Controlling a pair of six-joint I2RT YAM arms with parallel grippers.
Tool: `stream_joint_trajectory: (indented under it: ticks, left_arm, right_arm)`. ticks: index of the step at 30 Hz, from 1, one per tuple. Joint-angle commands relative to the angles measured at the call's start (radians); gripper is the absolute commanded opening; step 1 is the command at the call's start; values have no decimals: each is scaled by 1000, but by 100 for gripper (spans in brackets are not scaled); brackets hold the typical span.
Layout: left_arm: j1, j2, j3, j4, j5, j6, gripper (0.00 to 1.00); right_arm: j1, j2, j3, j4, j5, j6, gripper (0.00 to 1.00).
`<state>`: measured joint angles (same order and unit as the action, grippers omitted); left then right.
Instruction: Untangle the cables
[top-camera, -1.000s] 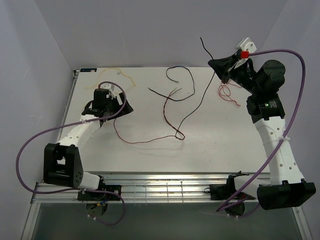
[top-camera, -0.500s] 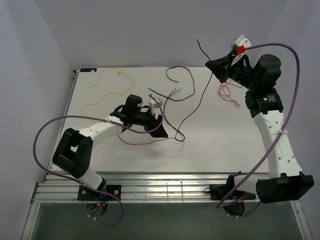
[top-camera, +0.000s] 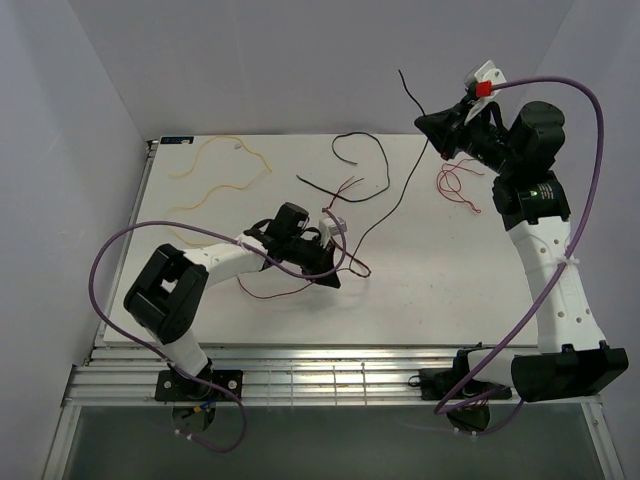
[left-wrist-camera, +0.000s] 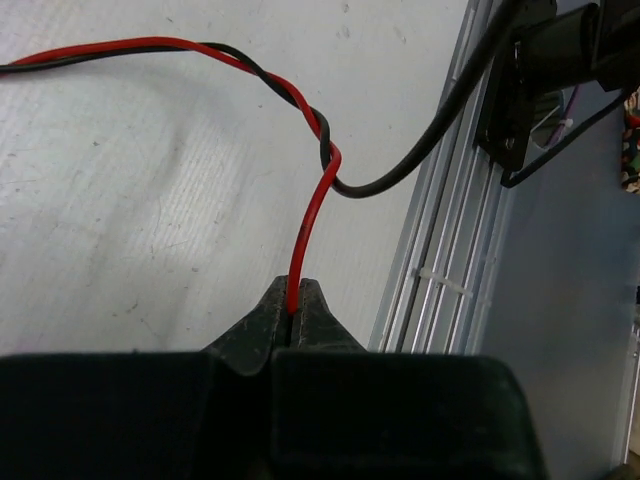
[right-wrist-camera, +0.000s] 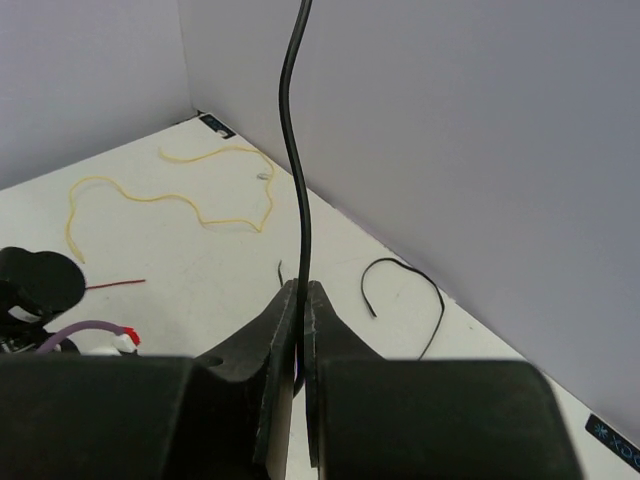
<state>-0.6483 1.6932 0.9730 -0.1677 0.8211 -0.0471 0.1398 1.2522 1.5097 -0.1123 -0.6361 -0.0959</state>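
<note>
Newly clamps left pincer (left-wrist-camera: 295, 291) onto thin red wire (left-wrist-camera: 308, 225) beside its twist; grips thin black wire (right-wrist-camera: 300, 200) in right pincer (right-wrist-camera: 301, 292); allows pulling apart.

We take this for a robotics lab test cell. A plain white bench (top-camera: 450, 290) stands boxed in by bare pale walls (top-camera: 300, 60). A left arm (top-camera: 220, 262) and a right arm (top-camera: 550, 270) are bolted beside a slotted aluminium rail (top-camera: 330, 378) at its near edge. Thick purple leads (top-camera: 540, 82) loop along both, and only thin cables (right-wrist-camera: 303, 215) lie on the bench.
</note>
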Motion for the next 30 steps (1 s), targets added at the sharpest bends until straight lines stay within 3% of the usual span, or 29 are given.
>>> stream_joint_trajectory:
  ticks: [1, 3, 7, 12, 13, 14, 16, 17, 19, 20, 26, 30]
  left_arm:
    - [3, -107, -6, 40, -78, -3, 0]
    - [3, -131, -14, 56, -129, -32, 0]
    - [3, -116, 19, 34, -185, -77, 0]
    - [3, -115, 75, -38, -214, -74, 0]
    - [1, -116, 96, -52, -217, -71, 0]
    - [1, -119, 107, -73, -220, -68, 0]
    - [-1, -121, 124, -91, -218, -51, 0]
    - [-1, -119, 127, -119, -215, -43, 0]
    - [-2, -118, 131, -162, -198, -19, 0]
    - [-4, -118, 132, -203, -201, -14, 0]
    - [-10, -127, 141, -273, -251, -63, 0]
    - [-13, -150, 122, -273, -238, -62, 0]
  right_arm:
    - [3, 1, 26, -45, 167, -1, 8]
    - [3, -5, -18, -78, 272, 4, 8]
    - [3, -49, -300, -84, 533, 85, 8]
    - [3, -88, -577, -46, 521, 166, 16]
    - [3, -103, -613, -27, 515, 177, 21]
    - [3, -115, -679, -17, 507, 180, 37]
    - [3, -161, -729, 8, 472, 161, 55]
    - [3, -184, -761, 31, 454, 139, 69]
    - [4, -262, -795, 63, 393, 54, 79]
    - [4, -293, -815, 112, 357, 14, 91]
    - [7, -398, -937, 350, 80, -22, 90]
    - [67, -350, -922, 422, 76, 80, 90]
